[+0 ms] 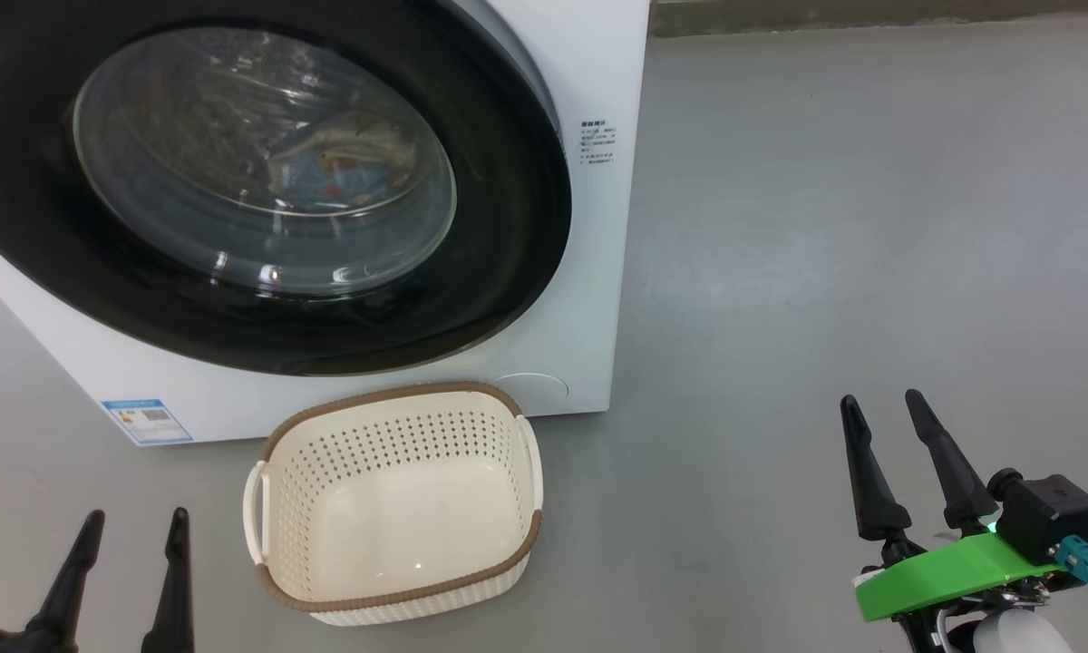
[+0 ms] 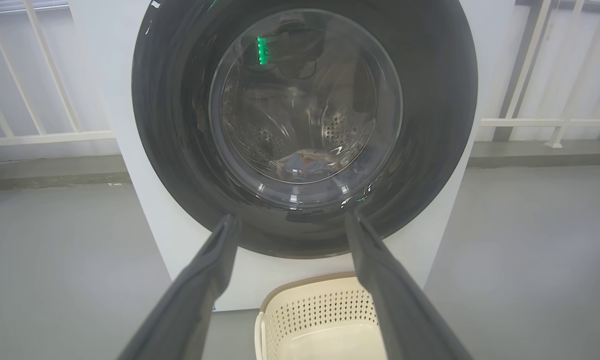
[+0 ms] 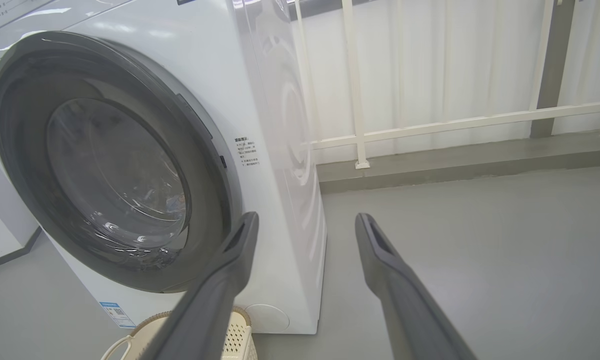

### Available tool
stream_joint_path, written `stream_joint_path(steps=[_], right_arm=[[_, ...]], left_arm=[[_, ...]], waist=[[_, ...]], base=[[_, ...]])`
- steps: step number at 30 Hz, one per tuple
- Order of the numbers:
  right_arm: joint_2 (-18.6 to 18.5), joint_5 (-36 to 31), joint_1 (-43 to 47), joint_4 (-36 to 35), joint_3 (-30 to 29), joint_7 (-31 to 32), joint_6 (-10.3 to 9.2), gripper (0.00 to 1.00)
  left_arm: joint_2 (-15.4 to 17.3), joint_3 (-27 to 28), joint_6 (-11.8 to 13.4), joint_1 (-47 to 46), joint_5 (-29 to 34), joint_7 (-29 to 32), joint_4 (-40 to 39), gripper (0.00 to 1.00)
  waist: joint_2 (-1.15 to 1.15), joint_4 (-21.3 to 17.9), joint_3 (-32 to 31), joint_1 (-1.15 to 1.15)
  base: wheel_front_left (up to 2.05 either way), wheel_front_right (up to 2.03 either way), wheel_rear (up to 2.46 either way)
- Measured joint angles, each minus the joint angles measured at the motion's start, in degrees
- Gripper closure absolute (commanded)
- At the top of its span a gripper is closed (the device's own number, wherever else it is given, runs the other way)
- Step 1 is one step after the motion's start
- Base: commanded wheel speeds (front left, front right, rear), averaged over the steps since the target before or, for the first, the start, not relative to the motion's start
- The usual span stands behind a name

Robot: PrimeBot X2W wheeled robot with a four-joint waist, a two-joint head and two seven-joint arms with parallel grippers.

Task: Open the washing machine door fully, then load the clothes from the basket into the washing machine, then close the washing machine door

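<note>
One perforated plastic basket (image 1: 399, 431) sits before the round glossy door (image 1: 263, 172).

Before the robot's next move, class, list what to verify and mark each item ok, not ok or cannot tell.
1. Door shut against the machine: ok.
2. Clothes inside, behind the glass: ok.
3. Basket empty: ok.
4. Left gripper open, holding nothing: ok.
5. Right gripper open, holding nothing: ok.
6. Door latched: cannot tell.
</note>
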Motion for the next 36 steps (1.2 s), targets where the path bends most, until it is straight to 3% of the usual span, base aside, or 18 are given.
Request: stream_joint_path(steps=[9, 10, 17, 22, 36], right_arm=[[0.11, 0.0, -0.01, -0.16, -0.03, 0.0, 0.0, 0.0], [0.11, 0.0, -0.01, -0.16, -0.02, 0.0, 0.0, 1.0], [1.2, 0.36, 1.95, 4.17, 0.15, 0.32, 0.01, 1.0], [1.36, 2.9, 2.14, 4.16, 0.03, 1.04, 0.01, 1.0], [1.44, 12.37, 2.14, 4.16, -0.53, 3.25, 0.01, 1.0]], left_arm=[[-0.02, 0.93, 0.0, -0.02, 0.02, 0.0, 0.2, 0.0], [-0.04, 1.02, 0.0, -0.02, 0.02, 0.0, 0.2, 1.0], [-3.46, 0.34, 0.0, 0.22, -0.42, 0.51, 3.75, 1.0], [-3.63, 0.35, 0.0, 0.21, -3.47, 1.18, 3.77, 1.0], [-4.04, 0.33, 0.0, 0.16, -12.63, 3.57, 3.78, 1.0]], waist=[[0.0, 0.07, 0.28, 0.0], [0.0, 0.05, 0.31, 0.0], [0.0, 0.07, 0.31, 0.01], [0.0, 0.27, 0.08, 0.13], [0.0, 0.77, -0.07, 0.01]], base=[[0.0, 0.0, 0.0], [0.0, 0.0, 0.0], [0.0, 0.0, 0.0], [0.0, 0.0, 0.0], [0.0, 0.0, 0.0]])
